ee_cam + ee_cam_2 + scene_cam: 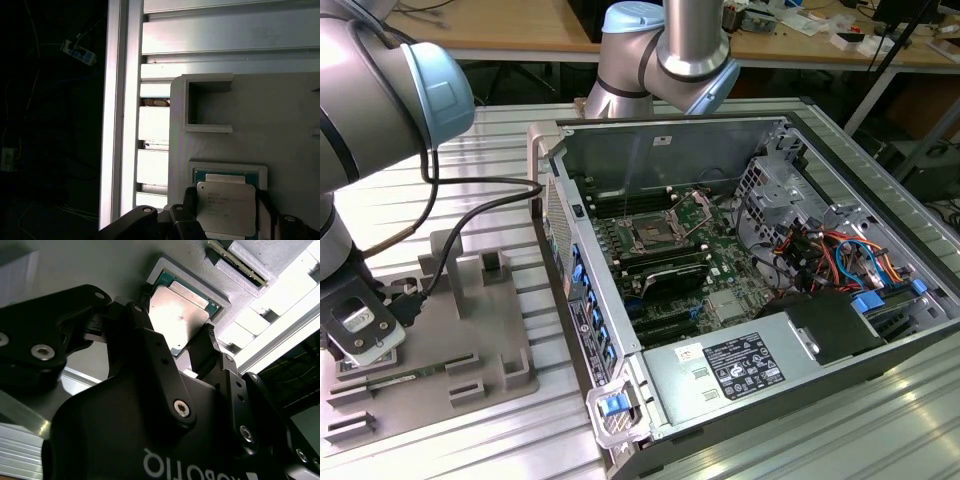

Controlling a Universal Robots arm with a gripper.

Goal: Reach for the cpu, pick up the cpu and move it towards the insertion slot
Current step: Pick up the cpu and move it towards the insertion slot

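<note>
— Where's the cpu [227, 207]?
— In its square recess in the grey tray [280, 125]. Its silvery stepped lid faces up, and a green board edge shows along one side.
— And the gripper [175, 326]?
— Right over it, with its fingers [202, 350] drawn in against two opposite edges of the chip. The insertion slot [650, 235] lies well apart, inside the open computer case [670, 150].

Silvery cpu [226, 207], pale grey tray [280, 125].
</note>
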